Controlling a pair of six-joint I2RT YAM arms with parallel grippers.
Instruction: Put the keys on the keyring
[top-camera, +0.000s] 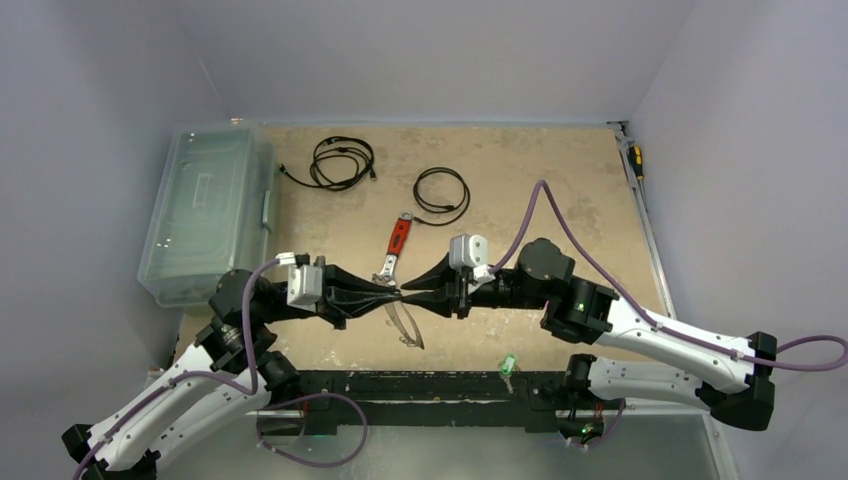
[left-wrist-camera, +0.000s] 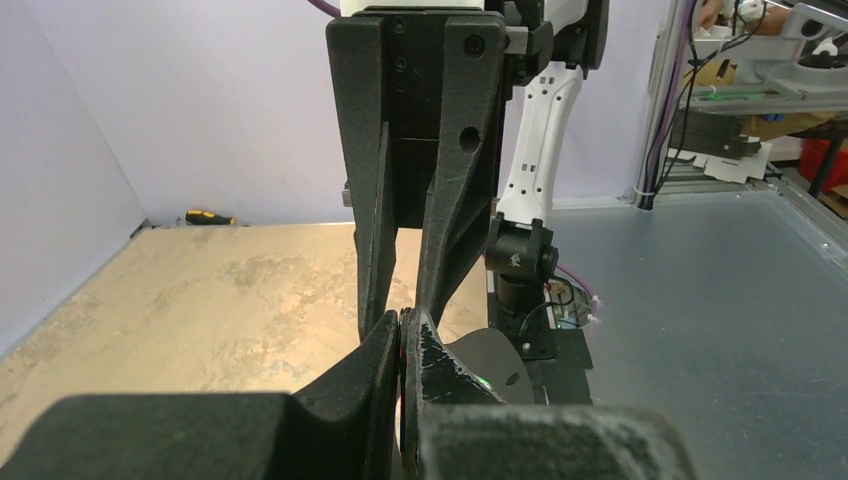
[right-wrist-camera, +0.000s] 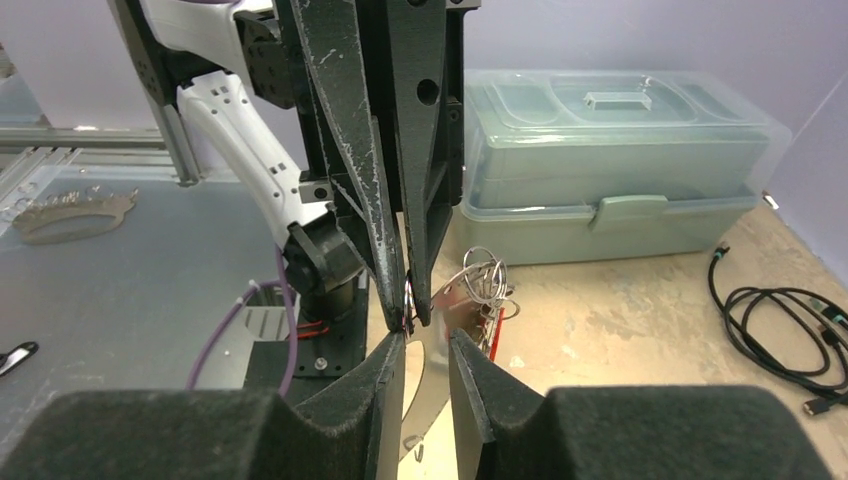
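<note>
Beige tabletop (top-camera: 560, 190) lay under both arms | left claw (top-camera: 392, 294) stood clenched on keyring (top-camera: 404, 324), loop hung just below its tips | right claw (top-camera: 411, 294) met it tip to tip, fingers slightly parted, nothing seen between | green key (top-camera: 508, 364) lay well apart at near edge

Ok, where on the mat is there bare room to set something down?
Widest: the far right, between the small cable and the screwdriver. Smaller: between the box and the wrench. Crowded mid-table, where left gripper and right gripper meet over the keyring.
</note>
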